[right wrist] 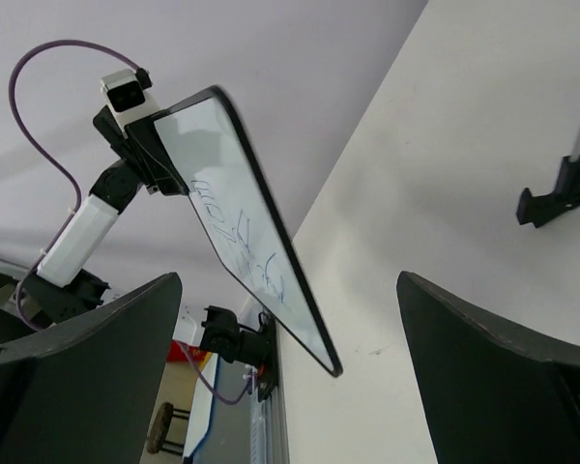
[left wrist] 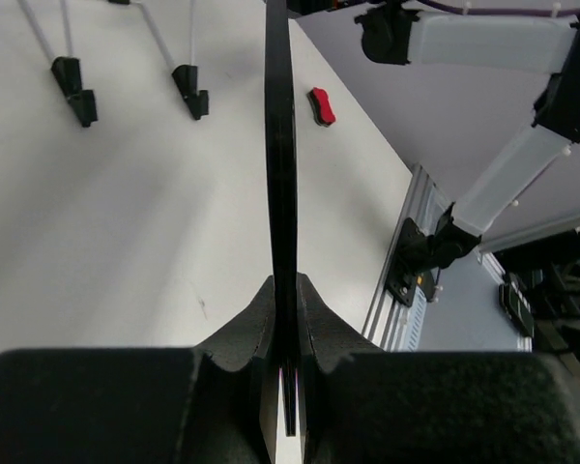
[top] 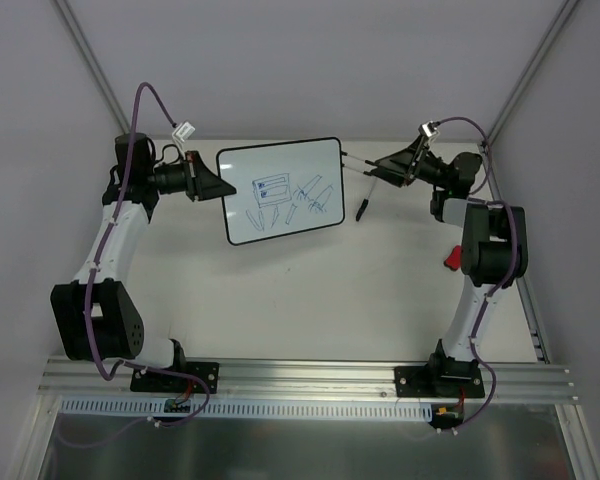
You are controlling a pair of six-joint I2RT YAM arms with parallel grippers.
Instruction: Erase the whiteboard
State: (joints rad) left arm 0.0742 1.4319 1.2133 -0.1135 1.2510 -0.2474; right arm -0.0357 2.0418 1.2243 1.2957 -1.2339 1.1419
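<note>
The whiteboard [top: 280,190] has a thin black frame and blue scribbles on its face. It hangs tilted above the table, and my left gripper [top: 212,188] is shut on its left edge. The left wrist view shows the whiteboard [left wrist: 280,145] edge-on, clamped between the fingers of the left gripper [left wrist: 285,290]. My right gripper [top: 378,168] is open just off the board's right edge, with nothing in it. From the right wrist, the whiteboard [right wrist: 222,184] slants ahead of the wide-open right gripper [right wrist: 288,290]. A red eraser [left wrist: 321,105] lies on the table near the right arm.
Thin white legs with black feet [top: 361,209] stick out by the board's right end, close to my right gripper. One foot [right wrist: 559,190] shows in the right wrist view. Grey walls close the back and sides. An aluminium rail [top: 310,375] runs along the near edge.
</note>
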